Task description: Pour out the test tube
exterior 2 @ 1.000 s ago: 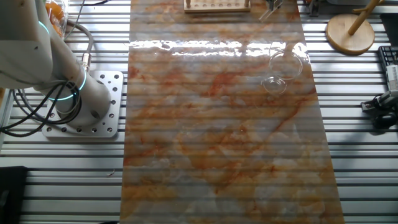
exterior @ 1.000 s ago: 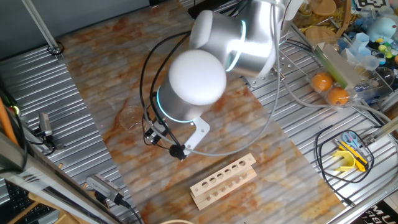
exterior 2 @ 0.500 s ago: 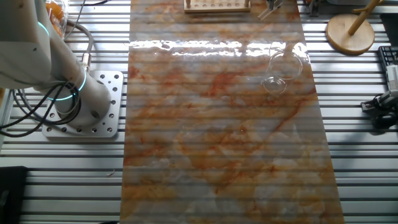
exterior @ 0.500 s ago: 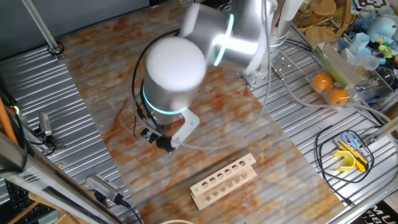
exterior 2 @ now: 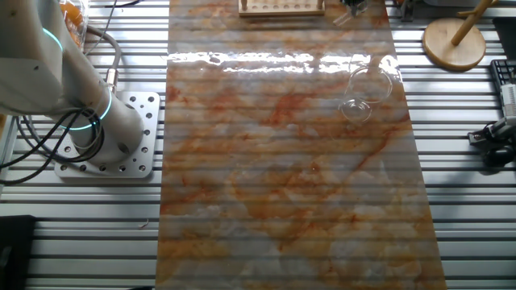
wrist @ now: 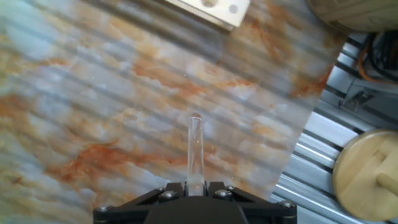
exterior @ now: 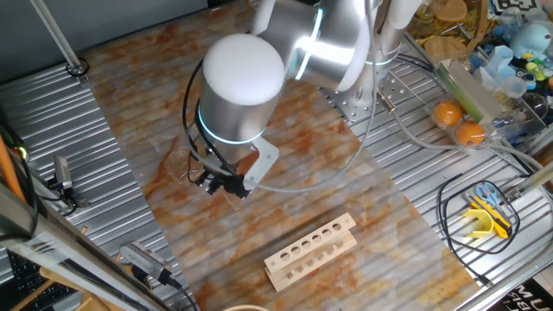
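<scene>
— One test tube (wrist: 195,149) is seen. Where is it held?

— It is clamped between the fingers of the claw (wrist: 195,186), its closed end pointing away from the claw over the marbled mat (wrist: 93,112).

— What is seen around the claw?

— A wooden rack (wrist: 211,9) is seen beyond the tube's closed end, and a glass beaker (exterior: 181,162) is found just beside the claw (exterior: 226,183).

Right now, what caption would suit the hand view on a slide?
End effector gripping a slim clear glass test tube above the marbled orange tabletop.
</scene>
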Available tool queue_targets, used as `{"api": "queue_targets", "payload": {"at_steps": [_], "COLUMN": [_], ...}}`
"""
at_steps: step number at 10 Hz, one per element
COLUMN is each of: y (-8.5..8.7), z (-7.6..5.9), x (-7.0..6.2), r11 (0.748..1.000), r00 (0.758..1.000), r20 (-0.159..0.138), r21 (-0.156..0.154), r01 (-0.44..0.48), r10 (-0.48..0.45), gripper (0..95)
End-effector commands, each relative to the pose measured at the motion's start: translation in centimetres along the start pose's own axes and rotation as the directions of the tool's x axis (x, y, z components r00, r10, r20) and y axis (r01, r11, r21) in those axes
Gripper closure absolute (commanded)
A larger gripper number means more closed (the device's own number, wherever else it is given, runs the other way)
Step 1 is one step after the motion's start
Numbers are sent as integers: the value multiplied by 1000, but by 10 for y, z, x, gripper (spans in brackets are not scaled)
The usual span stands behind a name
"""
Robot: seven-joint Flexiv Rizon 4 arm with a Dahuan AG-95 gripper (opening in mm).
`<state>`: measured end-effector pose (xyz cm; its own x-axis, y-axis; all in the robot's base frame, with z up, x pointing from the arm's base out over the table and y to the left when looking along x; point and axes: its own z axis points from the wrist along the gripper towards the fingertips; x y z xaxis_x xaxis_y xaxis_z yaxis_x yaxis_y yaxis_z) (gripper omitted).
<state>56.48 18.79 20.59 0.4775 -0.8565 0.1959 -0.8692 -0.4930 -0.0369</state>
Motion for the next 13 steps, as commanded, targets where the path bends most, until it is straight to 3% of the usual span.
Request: {"api": "queue_targets", "payload": {"at_steps": [1, 2, 6, 8, 13], "y": [2, 1, -4, -3, 1], "z": [1, 5, 10, 14, 22], "x": [3, 10, 28, 34, 36], "r11": [1000, 1000, 997, 997, 997], "r00": [999, 999, 996, 995, 994], "r20": [31, 48, 52, 69, 94], "r21": [10, 20, 28, 44, 60], "r01": [13, 23, 68, 70, 56], "r10": [-13, -24, -70, -73, -61], "gripper": [950, 950, 950, 950, 950]}}
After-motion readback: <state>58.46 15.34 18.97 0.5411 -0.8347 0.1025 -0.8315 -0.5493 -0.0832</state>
